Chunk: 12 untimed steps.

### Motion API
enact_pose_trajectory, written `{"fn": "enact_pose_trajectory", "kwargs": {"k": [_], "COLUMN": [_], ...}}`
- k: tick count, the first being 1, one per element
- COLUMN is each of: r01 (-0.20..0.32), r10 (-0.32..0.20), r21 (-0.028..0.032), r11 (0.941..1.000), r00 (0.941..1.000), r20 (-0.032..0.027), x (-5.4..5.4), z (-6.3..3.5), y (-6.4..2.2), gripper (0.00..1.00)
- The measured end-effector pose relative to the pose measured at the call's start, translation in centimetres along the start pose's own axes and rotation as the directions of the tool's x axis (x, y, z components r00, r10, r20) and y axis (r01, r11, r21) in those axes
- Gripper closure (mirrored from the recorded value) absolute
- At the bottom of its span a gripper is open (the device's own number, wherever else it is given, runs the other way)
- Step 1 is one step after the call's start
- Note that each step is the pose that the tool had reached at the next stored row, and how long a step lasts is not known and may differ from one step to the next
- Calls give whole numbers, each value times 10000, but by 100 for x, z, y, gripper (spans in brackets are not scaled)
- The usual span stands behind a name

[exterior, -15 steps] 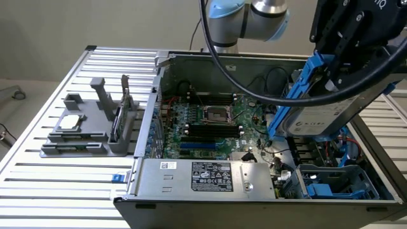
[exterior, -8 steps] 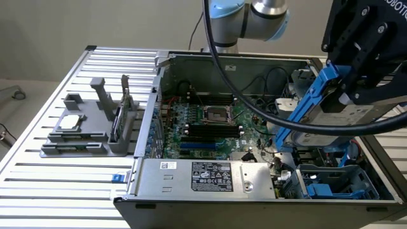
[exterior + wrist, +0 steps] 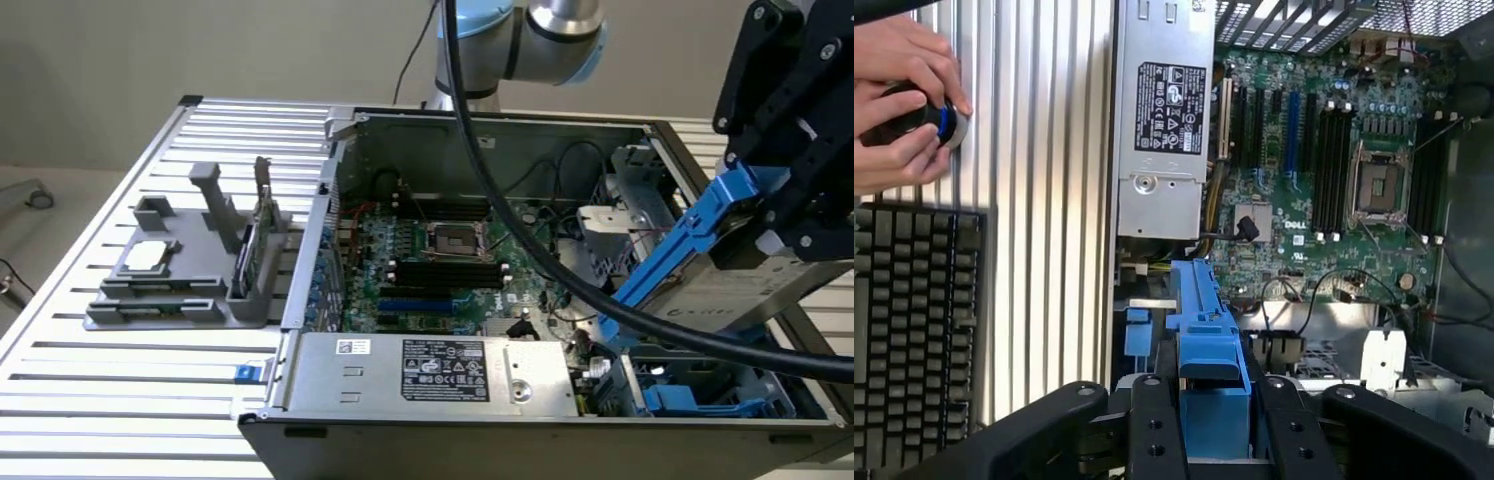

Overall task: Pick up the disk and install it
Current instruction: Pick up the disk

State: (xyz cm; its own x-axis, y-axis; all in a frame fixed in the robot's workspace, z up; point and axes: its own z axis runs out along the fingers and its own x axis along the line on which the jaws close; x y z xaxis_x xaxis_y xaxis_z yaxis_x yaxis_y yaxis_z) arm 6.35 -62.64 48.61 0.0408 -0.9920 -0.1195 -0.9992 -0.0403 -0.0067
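The surface (image 3: 134,380) is a ribbed, silver-grey slatted top. An open computer case (image 3: 534,440) stands on it, with a grey moulded holder (image 3: 174,300) just beside it on the exterior view's left and a small blue clip (image 3: 247,372) at the case's near corner. In the wrist view a dark keyboard (image 3: 914,330) lies on the slats, near a person's hands (image 3: 899,60) holding a dark, blue-ringed knob (image 3: 929,120) against them.

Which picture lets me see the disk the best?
The exterior view. There the disk shows its silver-grey side and long blue frame, tilted above the open computer case, held by the robot's hand. In the wrist view its blue frame pokes out between the hand's black fingers.
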Motion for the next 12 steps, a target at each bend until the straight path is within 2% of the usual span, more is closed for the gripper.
{"fn": "enact_pose_trajectory", "kwargs": {"k": [7, 12], "r01": [0, -1], "r10": [0, 1], "r21": [0, 4], "r11": [10000, 10000], "r00": [10000, 10000], "r20": [5, 6], "x": [157, 200], "z": [-16, 43], "y": [-205, -242], "gripper": [67, 67]}}
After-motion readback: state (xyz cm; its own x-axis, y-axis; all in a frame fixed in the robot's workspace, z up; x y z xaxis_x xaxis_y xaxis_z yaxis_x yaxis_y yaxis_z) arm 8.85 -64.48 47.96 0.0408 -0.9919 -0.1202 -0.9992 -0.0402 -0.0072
